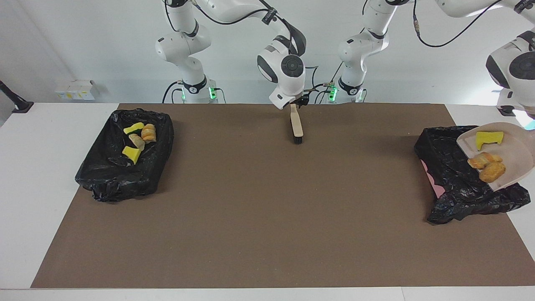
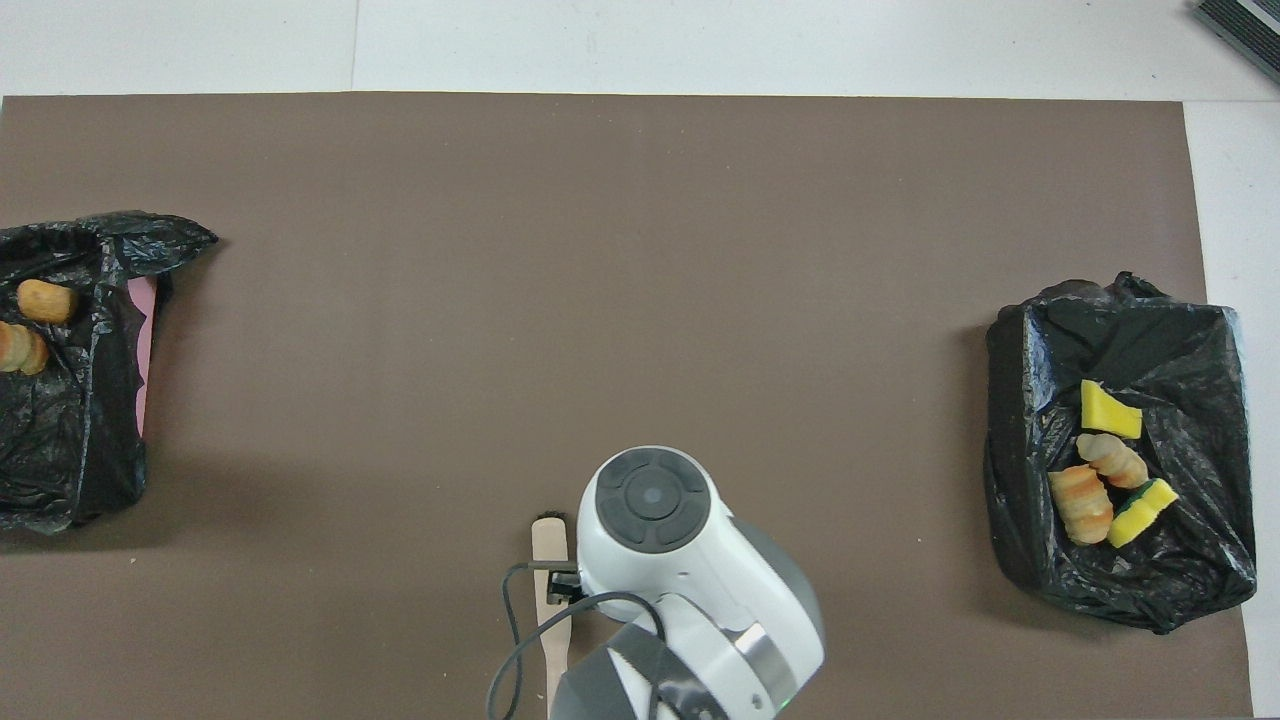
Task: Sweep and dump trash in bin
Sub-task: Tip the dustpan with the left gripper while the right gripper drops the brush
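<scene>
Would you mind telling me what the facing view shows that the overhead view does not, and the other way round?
Only the facing view: the dustpan, tilted over the bin at the left arm's end, carrying a yellow sponge and two bread pieces; the left arm above it.
Only the overhead view: a dark slatted object off the mat's corner.
Both: the brush lying on the mat, the right gripper over the brush handle, the four-piece bin at the right arm's end, and the two bread pieces.

Brown mat point(image 1: 259, 217), white table point(image 1: 37, 167), small white box point(image 1: 75, 89) at table's edge
</scene>
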Robot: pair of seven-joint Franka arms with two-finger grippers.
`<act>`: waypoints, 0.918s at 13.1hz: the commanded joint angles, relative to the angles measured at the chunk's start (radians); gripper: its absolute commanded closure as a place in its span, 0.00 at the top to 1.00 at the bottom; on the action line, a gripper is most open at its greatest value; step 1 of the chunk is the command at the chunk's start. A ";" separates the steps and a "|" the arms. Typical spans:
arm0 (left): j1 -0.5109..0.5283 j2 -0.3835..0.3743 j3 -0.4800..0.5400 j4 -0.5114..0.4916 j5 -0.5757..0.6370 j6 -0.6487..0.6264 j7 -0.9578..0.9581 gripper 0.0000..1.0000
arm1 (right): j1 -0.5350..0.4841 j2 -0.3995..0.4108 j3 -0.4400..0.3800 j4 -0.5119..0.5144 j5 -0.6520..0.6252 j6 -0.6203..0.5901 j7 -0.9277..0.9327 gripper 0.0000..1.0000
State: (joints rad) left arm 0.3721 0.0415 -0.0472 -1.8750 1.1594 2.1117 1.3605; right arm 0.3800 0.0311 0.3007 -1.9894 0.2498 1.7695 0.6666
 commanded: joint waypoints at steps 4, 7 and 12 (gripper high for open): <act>-0.067 -0.051 0.013 -0.047 0.205 -0.073 -0.113 0.00 | -0.318 -0.109 0.009 0.142 -0.047 -0.276 -0.404 1.00; -0.174 -0.057 0.013 -0.047 0.247 -0.241 -0.164 0.00 | -0.421 -0.108 0.006 0.243 -0.153 -0.328 -0.573 1.00; -0.213 -0.078 0.018 -0.073 0.352 -0.251 -0.187 0.00 | -0.472 -0.070 0.005 0.382 -0.221 -0.329 -0.582 1.00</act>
State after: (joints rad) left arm 0.1435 -0.0023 -0.0480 -1.9070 1.4743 1.8121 1.1995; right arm -0.0646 -0.0791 0.2903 -1.6696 0.0519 1.4612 0.0964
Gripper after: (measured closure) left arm 0.687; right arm 0.000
